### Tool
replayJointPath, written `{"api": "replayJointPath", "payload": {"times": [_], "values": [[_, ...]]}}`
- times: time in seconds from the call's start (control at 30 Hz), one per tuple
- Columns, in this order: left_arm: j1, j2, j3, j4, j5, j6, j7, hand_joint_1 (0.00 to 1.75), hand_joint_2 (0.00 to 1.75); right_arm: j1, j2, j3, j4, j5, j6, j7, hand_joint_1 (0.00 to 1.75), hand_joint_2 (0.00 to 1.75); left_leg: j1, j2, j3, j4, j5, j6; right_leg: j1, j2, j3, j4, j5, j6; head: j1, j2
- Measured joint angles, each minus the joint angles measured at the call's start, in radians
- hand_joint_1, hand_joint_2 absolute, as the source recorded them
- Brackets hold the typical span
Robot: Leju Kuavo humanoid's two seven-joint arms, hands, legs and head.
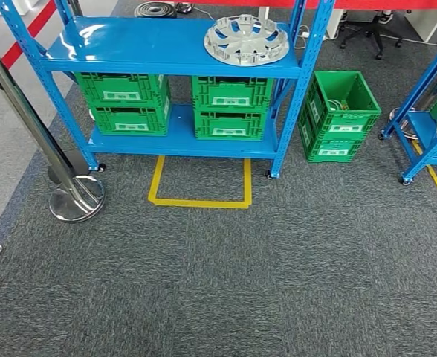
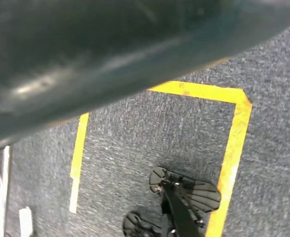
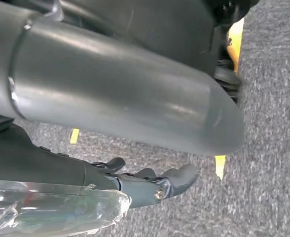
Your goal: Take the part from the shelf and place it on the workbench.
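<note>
Head view: we see the part, a silver spoked wheel cover, lying flat on the blue shelf top, upper centre-right. Green crates sit below w/ white labels, text too small to read. Yellow floor tape marks a box mid-frame.

L wrist view: carpet, yellow tape; we can't tell the left hand's state.

R wrist view: right hand at lower centre, fingers extended, holding nothing.

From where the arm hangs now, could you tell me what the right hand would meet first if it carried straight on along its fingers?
Probably the carpet: the right hand holds nothing and nothing lies beyond its fingertips, though depth is unclear.
</note>
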State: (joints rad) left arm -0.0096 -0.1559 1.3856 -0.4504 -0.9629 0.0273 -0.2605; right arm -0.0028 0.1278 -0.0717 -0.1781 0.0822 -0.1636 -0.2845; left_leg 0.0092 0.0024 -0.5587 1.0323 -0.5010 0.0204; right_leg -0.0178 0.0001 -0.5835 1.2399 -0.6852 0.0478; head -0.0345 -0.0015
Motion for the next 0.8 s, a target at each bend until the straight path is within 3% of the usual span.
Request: {"api": "replayJointPath", "payload": {"times": [0.03,0.07,0.1,0.17,0.23,0.3,0.37,0.43,0.53,0.57,0.6,0.67,0.7,0.73,0.8], "values": [[0.000,-0.001,0.000,0.000,0.000,0.000,0.000,0.00,0.00,0.001,0.000,0.000,0.000,0.000,0.000,0.000,0.00,0.00,-0.003,0.000,0.005,0.000,-0.006,0.002,0.001,0.000,-0.035,0.042,-0.010,-0.001,0.000,0.000],[0.001,-0.002,0.000,-0.001,0.000,-0.001,0.000,0.00,0.00,0.004,0.000,0.000,0.000,0.000,0.000,0.000,0.00,0.00,-0.005,-0.001,0.013,0.000,-0.012,0.003,0.003,0.000,-0.053,0.049,0.004,-0.004,0.000,0.000],[0.001,-0.002,0.001,-0.001,0.000,-0.001,0.000,0.00,0.00,0.006,0.000,0.000,0.000,0.000,0.000,0.000,0.00,0.00,-0.008,-0.002,0.023,0.000,-0.019,0.003,0.005,0.000,-0.053,0.018,0.041,-0.009,0.000,0.000],[0.002,-0.004,0.003,-0.003,-0.002,-0.001,0.000,0.00,0.00,0.009,-0.001,0.000,0.000,0.001,0.000,0.001,0.00,0.00,-0.011,-0.003,0.046,0.000,-0.036,0.001,0.013,-0.001,-0.023,-0.099,0.134,-0.025,-0.001,0.000],[-0.001,-0.007,0.006,-0.004,-0.004,0.000,0.000,0.00,0.00,0.007,-0.002,0.000,0.001,0.001,0.000,0.001,0.00,0.00,-0.012,-0.003,0.055,-0.002,-0.047,-0.008,0.022,-0.002,-0.001,-0.172,0.149,-0.040,-0.004,0.000],[-0.003,-0.009,0.009,-0.004,-0.008,0.000,0.000,0.00,0.00,0.008,-0.002,0.000,0.001,0.001,0.000,0.002,0.00,0.00,-0.012,-0.003,0.063,0.003,-0.049,-0.021,0.025,-0.002,0.003,-0.187,0.143,-0.054,-0.006,0.000],[-0.003,-0.009,0.010,-0.006,-0.010,0.000,0.000,0.00,0.00,0.012,-0.002,0.000,0.001,0.000,0.000,0.002,0.00,0.00,-0.012,-0.004,0.071,0.020,-0.054,-0.032,0.020,-0.003,0.027,-0.203,0.164,-0.064,-0.007,0.000],[-0.005,-0.009,0.012,-0.007,-0.011,0.001,0.000,0.00,0.00,0.010,-0.002,-0.001,0.001,0.000,-0.001,0.001,0.00,0.00,-0.010,-0.004,0.040,0.082,-0.082,-0.042,0.014,-0.004,0.053,-0.216,0.165,-0.069,-0.012,0.000],[-0.007,-0.009,0.014,-0.007,-0.011,0.001,0.000,0.00,0.00,0.007,-0.002,-0.001,0.001,0.001,-0.001,0.001,0.00,0.00,-0.003,-0.004,-0.070,0.236,-0.143,-0.054,0.014,-0.002,0.067,-0.219,0.152,-0.072,-0.016,0.000],[-0.006,-0.008,0.015,-0.007,-0.011,0.001,0.000,0.00,0.00,0.007,-0.002,-0.001,0.001,0.001,-0.001,0.001,0.00,0.00,-0.002,-0.004,-0.093,0.251,-0.139,-0.056,0.014,-0.001,0.075,-0.219,0.145,-0.072,-0.017,0.000],[-0.004,-0.008,0.015,-0.007,-0.011,0.001,0.000,0.00,0.00,0.009,-0.002,-0.001,0.001,0.001,-0.001,0.001,0.00,0.00,0.000,-0.004,-0.099,0.231,-0.113,-0.057,0.014,0.000,0.084,-0.219,0.138,-0.071,-0.017,0.000],[-0.001,-0.008,0.016,-0.007,-0.011,0.001,0.000,0.00,0.00,0.010,-0.002,-0.001,0.002,0.001,-0.001,0.002,0.00,0.00,0.000,-0.003,-0.075,0.123,-0.019,-0.055,0.013,0.001,0.104,-0.219,0.120,-0.064,-0.017,0.000],[-0.001,-0.008,0.016,-0.007,-0.011,0.001,0.000,0.00,0.00,0.010,-0.002,-0.002,0.002,0.001,-0.001,0.002,0.00,0.00,-0.001,-0.002,-0.062,0.070,0.007,-0.052,0.013,0.002,0.110,-0.220,0.111,-0.058,-0.017,0.000],[-0.002,-0.008,0.016,-0.007,-0.012,0.001,0.000,0.00,0.00,0.008,-0.002,-0.002,0.001,0.000,-0.001,0.002,0.00,0.00,-0.004,-0.001,-0.052,0.035,0.021,-0.046,0.014,0.002,0.113,-0.222,0.104,-0.052,-0.016,0.000],[-0.002,-0.008,0.017,-0.008,-0.013,0.001,-0.001,0.00,0.00,0.006,-0.002,-0.002,0.001,-0.001,-0.001,0.002,0.00,0.00,-0.008,0.000,-0.047,0.012,0.016,-0.030,0.016,0.001,0.126,-0.224,0.101,-0.038,-0.016,0.000]]}}
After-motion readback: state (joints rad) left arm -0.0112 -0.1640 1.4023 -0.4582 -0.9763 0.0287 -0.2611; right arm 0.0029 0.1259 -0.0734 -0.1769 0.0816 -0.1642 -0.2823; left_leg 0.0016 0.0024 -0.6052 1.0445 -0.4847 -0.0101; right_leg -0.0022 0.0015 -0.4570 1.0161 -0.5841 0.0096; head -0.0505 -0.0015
